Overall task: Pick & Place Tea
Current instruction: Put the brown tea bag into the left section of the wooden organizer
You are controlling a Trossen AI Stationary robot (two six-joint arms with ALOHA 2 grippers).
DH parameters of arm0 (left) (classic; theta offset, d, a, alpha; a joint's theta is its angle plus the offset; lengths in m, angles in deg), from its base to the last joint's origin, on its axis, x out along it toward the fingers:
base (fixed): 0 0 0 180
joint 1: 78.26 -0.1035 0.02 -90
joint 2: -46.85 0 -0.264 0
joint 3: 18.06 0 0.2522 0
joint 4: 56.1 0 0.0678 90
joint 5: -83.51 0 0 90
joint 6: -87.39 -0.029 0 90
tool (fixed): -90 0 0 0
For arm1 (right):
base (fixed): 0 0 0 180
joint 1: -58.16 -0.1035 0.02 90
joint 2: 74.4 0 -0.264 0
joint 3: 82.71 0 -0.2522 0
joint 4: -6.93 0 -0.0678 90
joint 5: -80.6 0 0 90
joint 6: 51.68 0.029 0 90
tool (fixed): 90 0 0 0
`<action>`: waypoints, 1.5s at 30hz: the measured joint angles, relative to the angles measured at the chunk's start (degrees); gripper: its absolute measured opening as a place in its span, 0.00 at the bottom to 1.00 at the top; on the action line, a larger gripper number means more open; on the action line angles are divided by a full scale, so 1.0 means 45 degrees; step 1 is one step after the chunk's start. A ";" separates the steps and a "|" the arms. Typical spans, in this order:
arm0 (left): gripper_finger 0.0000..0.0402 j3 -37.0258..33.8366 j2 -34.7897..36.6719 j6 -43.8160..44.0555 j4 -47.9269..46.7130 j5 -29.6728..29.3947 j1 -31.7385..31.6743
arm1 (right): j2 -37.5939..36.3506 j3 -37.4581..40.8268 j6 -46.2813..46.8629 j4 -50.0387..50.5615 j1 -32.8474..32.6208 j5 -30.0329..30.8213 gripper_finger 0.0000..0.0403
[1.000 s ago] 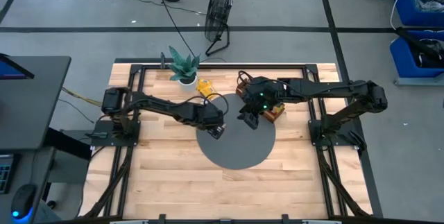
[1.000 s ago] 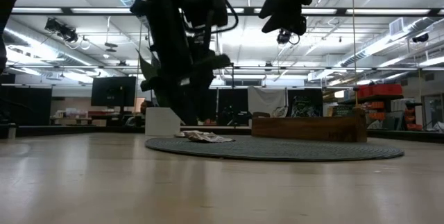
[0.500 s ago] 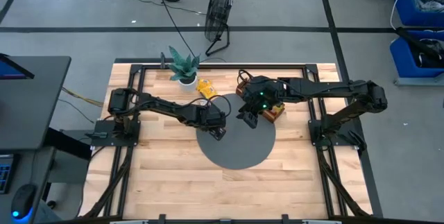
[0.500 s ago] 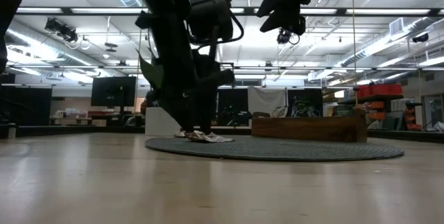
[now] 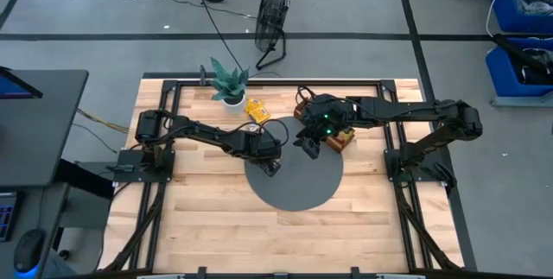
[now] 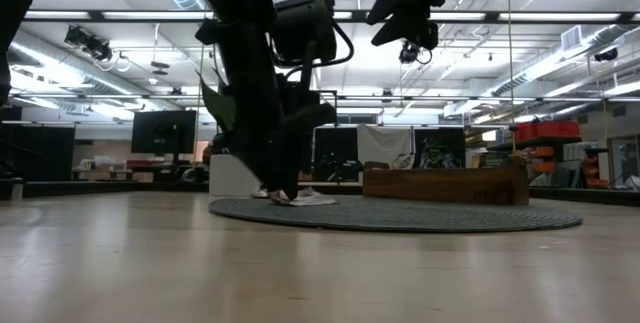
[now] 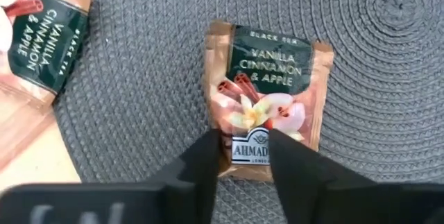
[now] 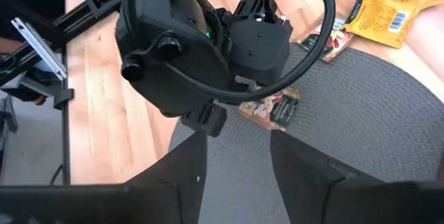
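Note the change first: the left gripper point(image 7: 243, 156) has come down from its raised position onto the grey mat point(image 5: 294, 188) and now stands at the packet point(image 7: 265, 98), a tea bag lying flat near the centre of the left wrist view. Its jaws have narrowed and now straddle the packet's near edge, one finger point(image 7: 205, 158) on each side of the label. You cannot yet tell whether they are pinching the packet or only touching it; treat the closure as in progress. In the low view the packet point(image 6: 300, 198) lies flat on the mat beneath the left arm, at centre left of the frame.

A second packet point(image 7: 41, 33) lies at the upper left of the left wrist view, overlapping the mat edge and the tabletop point(image 5: 216, 227). Yellow packets point(image 5: 254, 109) lie at upper centre of the high view, near the plant point(image 5: 229, 82).

The right gripper point(image 5: 308, 147) hovers above the mat, beside the tray point(image 5: 341, 139), with jaws spread and nothing between them.

Judgement: the grasp step is under way. Confirm a firm pinch before you lift, since a flat packet held only by its edge may slip.
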 joint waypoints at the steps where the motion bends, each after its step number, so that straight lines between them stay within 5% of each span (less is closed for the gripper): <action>1: 0.25 0.0000 0.0000 -0.0120 0.0013 -0.0021 0.0000 | 0.0000 0.0000 0.0000 0.0017 0.0000 0.0027 0.41; 7: 0.03 0.0000 -0.0003 -0.0754 0.0074 -0.0064 0.0000 | 0.0000 0.0000 0.0000 0.0012 0.0000 0.0047 0.41; 18: 0.01 -0.0015 0.1457 -0.1355 -0.0376 -0.0958 0.0398 | -0.0109 0.0000 0.0002 -0.0126 0.0201 0.0047 0.41; 29: 0.01 -0.0005 0.4385 -0.3039 0.1165 -0.5193 0.1480 | -0.0253 0.0000 0.0984 -0.1744 0.0466 -0.0113 0.41; 45: 0.00 -0.0005 0.4867 -0.5533 0.3035 -0.6033 0.2184 | -0.0257 -0.0010 0.1664 -0.2238 0.1026 -0.0311 0.46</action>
